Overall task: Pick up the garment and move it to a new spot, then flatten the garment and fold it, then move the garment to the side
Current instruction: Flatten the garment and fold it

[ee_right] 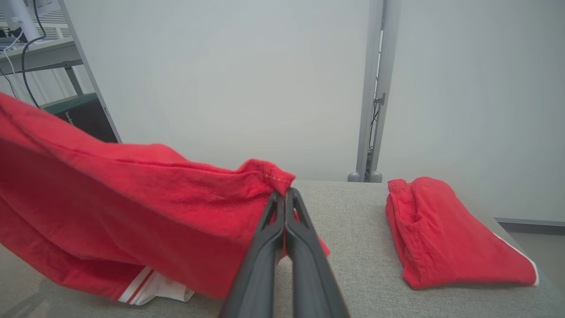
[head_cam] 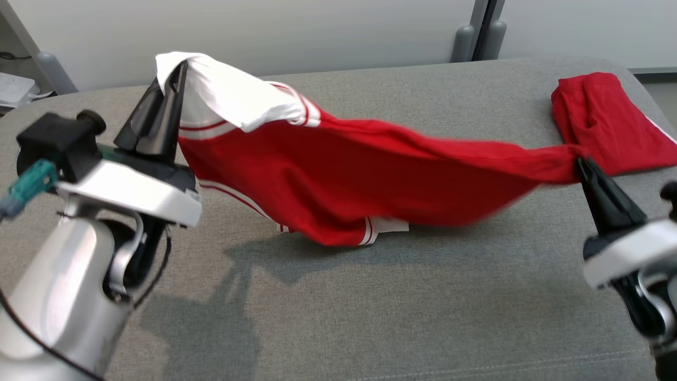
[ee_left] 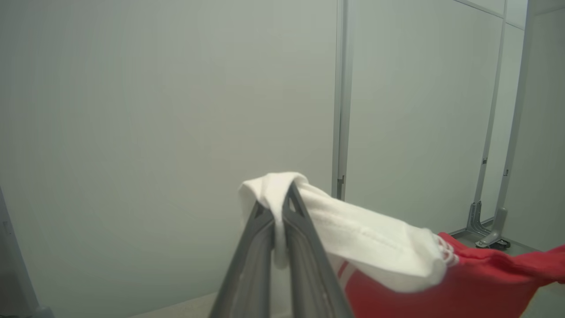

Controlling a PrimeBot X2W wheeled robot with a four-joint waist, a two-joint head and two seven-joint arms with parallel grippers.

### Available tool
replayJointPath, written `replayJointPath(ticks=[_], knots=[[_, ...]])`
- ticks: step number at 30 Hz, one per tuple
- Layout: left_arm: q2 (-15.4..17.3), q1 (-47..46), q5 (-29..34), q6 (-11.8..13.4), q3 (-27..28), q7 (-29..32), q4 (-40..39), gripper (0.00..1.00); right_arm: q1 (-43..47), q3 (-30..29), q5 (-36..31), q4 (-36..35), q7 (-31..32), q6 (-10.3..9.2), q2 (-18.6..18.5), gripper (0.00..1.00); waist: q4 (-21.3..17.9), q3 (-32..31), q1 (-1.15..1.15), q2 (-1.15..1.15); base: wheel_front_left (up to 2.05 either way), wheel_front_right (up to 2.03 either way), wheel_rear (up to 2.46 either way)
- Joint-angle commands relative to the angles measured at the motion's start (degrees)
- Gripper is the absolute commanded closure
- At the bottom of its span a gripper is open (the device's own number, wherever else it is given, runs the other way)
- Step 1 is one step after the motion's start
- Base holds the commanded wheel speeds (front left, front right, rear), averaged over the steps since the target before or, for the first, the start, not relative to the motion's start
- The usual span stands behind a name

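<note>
A red garment (head_cam: 359, 180) with white trim and stripes hangs stretched between my two grippers above the grey table (head_cam: 370, 296). Its lowest fold touches the table near the middle. My left gripper (head_cam: 180, 66) is shut on a white part of the cloth (ee_left: 282, 194) at the upper left. My right gripper (head_cam: 581, 161) is shut on a red edge of the garment (ee_right: 269, 176) at the right. The cloth sags between the two grips, and its folded-over white sleeve (head_cam: 248, 100) drapes over the top.
A second red garment (head_cam: 608, 121), folded, lies at the table's far right corner (ee_right: 441, 238). Pale wall panels and a grey post (head_cam: 476, 32) stand behind the table. A shelf with cables (ee_right: 39, 53) is off to the left.
</note>
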Motion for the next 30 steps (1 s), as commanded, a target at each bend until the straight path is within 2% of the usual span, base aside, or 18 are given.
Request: replayJointPath(ticks=[1, 3, 6, 9, 11, 14, 16, 19, 20, 25, 26, 28, 29, 30], knots=[[2.5, -6.2, -0.7, -2.4, 2.6, -0.2, 2.7, 1.0, -5.6, 2.1, 1.7, -0.2, 0.7, -0.01, -1.5, 1.0, 0.3, 0.2, 0.0, 0.0, 0.0, 0.0, 0.0], [2.6, -11.7, 0.4, -4.4, 2.4, -2.0, 8.6, 1.0, -11.8, 4.4, 3.8, 2.4, 1.5, -0.01, -0.8, 1.0, 0.1, -0.3, 0.0, 0.0, 0.0, 0.0, 0.0], [1.2, -20.4, 1.9, -7.2, 2.1, -6.6, 16.5, 1.0, -22.1, 5.8, 2.7, 8.4, -2.5, -0.01, -0.1, 1.0, -0.1, -0.8, 0.0, 0.0, 0.0, 0.0, 0.0], [-0.6, -26.2, 2.9, -9.5, 1.6, -9.2, 19.8, 1.0, -28.4, 5.2, 0.8, 14.1, -7.1, -0.01, 0.9, 1.0, 0.3, -0.7, 0.0, 0.0, 0.0, 0.0, 0.0], [-1.4, -26.3, 2.5, -10.7, 1.1, -9.8, 20.1, 1.0, -28.9, 6.5, 0.0, 16.4, -7.9, -0.01, 0.7, 1.0, 0.6, -0.7, 0.0, 0.0, 0.0, 0.0, 0.0], [-1.3, -21.0, 1.2, -11.9, -1.1, -9.7, 18.6, 1.0, -24.9, 10.2, 0.0, 18.3, -8.3, -0.01, -0.7, 1.0, 1.0, 0.3, 0.0, 0.0, 0.0, 0.0, 0.0], [-0.9, -14.8, 0.0, -11.8, -1.8, -9.1, 16.9, 1.0, -20.4, 11.8, 1.1, 19.4, -8.3, -0.01, -1.9, 1.0, 1.1, 1.4, 0.0, 0.0, 0.0, 0.0, 0.0], [0.2, -4.0, -0.9, -9.9, -2.6, -8.6, 14.5, 1.0, -13.3, 12.7, 4.0, 21.3, -8.4, -0.01, -2.8, 1.0, 1.3, 3.6, 0.0, 0.0, 0.0, 0.0, 0.0], [0.1, 2.4, -2.4, -8.8, -2.6, -8.6, 13.9, 1.0, -9.3, 14.2, 4.8, 22.6, -8.4, -0.01, -3.3, 1.0, 1.4, 5.0, 0.0, 0.0, 0.0, 0.0, 0.0], [0.1, 12.7, -3.1, -6.2, -2.9, -9.2, 12.9, 1.0, -2.7, 16.4, 9.3, 24.9, -8.7, -0.01, -2.3, 1.0, 1.7, 7.7, 0.0, 0.0, 0.0, 0.0, 0.0], [0.0, 13.9, -2.9, -5.7, -2.9, -9.4, 12.6, 1.0, -1.9, 16.6, 9.9, 25.1, -8.8, -0.01, -2.2, 0.85, 1.9, 8.0, 0.0, 0.0, 0.0, 0.0, 0.0], [-0.7, 15.7, -3.1, -5.0, -2.5, -9.7, 11.6, 1.0, -0.7, 16.8, 11.2, 25.0, -9.0, -0.01, -1.8, 0.69, 2.2, 8.4, 0.0, 0.0, 0.0, 0.0, 0.0], [-1.0, 16.3, -3.1, -4.7, -2.3, -9.9, 11.0, 1.0, -0.3, 16.8, 11.7, 24.8, -9.1, -0.01, -1.7, 0.57, 2.2, 8.5, 0.0, 0.0, 0.0, 0.0, 0.0], [-1.1, 16.9, -2.9, -4.4, -2.0, -10.0, 10.5, 1.0, 0.1, 16.8, 12.0, 24.4, -9.1, -0.01, -1.6, 0.31, 2.3, 8.6, 0.0, 0.0, 0.0, 0.0, 0.0]])
